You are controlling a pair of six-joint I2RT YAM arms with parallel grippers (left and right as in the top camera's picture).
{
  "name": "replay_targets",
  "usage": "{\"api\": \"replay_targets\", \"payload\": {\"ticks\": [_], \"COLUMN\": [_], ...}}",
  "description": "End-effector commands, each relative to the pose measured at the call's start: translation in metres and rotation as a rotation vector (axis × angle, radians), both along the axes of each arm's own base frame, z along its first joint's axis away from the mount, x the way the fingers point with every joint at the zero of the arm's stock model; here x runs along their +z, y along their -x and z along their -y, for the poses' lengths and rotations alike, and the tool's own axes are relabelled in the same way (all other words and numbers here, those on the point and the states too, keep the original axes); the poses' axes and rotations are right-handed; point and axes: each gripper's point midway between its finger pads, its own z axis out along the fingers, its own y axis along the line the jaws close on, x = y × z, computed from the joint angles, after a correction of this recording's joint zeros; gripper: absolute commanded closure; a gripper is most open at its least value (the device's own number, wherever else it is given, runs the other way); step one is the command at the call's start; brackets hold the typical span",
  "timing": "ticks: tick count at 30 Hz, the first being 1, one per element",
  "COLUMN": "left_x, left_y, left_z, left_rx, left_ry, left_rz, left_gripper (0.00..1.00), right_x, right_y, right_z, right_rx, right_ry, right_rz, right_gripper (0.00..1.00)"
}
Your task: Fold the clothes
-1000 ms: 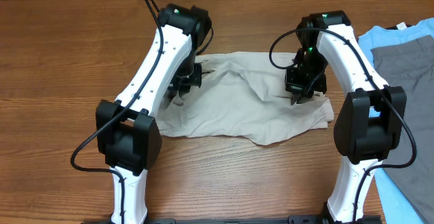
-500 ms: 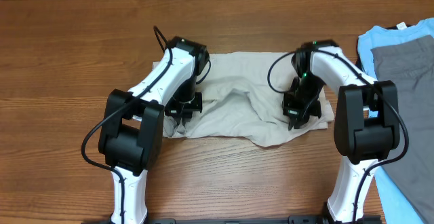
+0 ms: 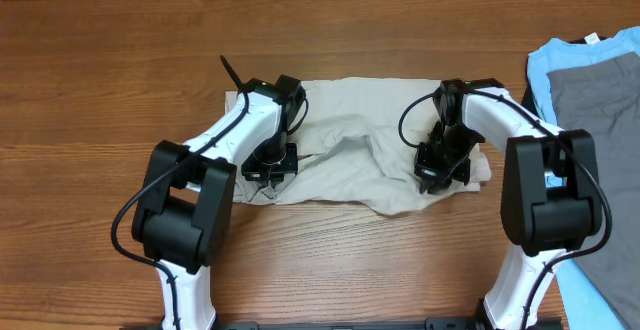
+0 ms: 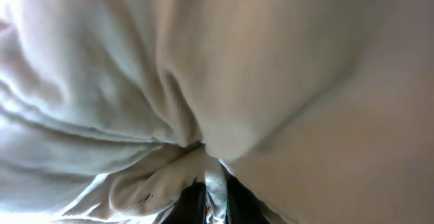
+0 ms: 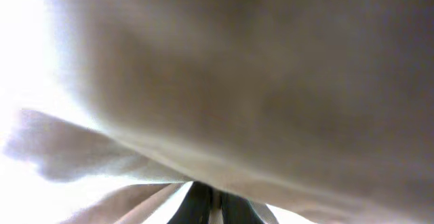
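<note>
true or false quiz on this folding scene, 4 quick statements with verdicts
1. The left gripper and the right gripper are both shut on the beige shorts. True.
2. The shorts lie flat and smooth. False: they are rumpled, with raised folds across the middle.
3. The grey garment lies on top of the blue T-shirt. True.
4. The left gripper holds the blue T-shirt. False: it pinches the shorts, and the T-shirt lies untouched on the right.
</note>
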Motion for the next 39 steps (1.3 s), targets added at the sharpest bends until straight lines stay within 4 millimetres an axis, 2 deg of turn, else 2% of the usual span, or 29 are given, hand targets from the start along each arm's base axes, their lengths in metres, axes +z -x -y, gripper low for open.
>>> {"api": "replay_targets", "payload": {"ticks": [1,12,17,21,23,26,30,34,39], "left_x": [-0.035,-0.034,-0.028,-0.016,0.002,0.040,0.099,0.145,0.178], "left_y": [-0.039,-0.113,-0.143,-0.156,-0.163,-0.172,-0.178,-0.165,-0.132], "left_z": [-0.035,-0.078,-0.090,-0.091,-0.091,-0.089,-0.087,-0.088,-0.093], "left_rx": [0.082,0.192,0.170,0.102,0.086,0.087,0.088,0.116,0.192], "left_ry": [-0.099,-0.091,-0.071,-0.068,-0.072,-0.067,-0.056,-0.051,-0.047], "left_rz": [0.126,0.401,0.509,0.540,0.544,0.552,0.584,0.601,0.585], "left_gripper": [0.96,0.96,0.96,0.96,0.96,0.96,0.96,0.96,0.96], "right_x": [-0.032,-0.032,-0.025,-0.020,-0.011,0.014,0.059,0.102,0.142], "right_y": [-0.046,-0.110,-0.142,-0.153,-0.162,-0.174,-0.182,-0.169,-0.141], "right_z": [0.001,-0.007,-0.011,-0.012,-0.012,-0.014,-0.014,-0.013,-0.004], "right_rx": [-0.001,-0.010,-0.012,-0.007,-0.009,-0.009,-0.011,-0.016,-0.030], "right_ry": [0.023,-0.009,-0.026,-0.032,-0.035,-0.040,-0.046,-0.047,-0.041], "right_rz": [0.172,0.436,0.573,0.617,0.640,0.683,0.740,0.755,0.749], "right_gripper": [0.96,0.96,0.96,0.96,0.96,0.96,0.96,0.96,0.96]}}
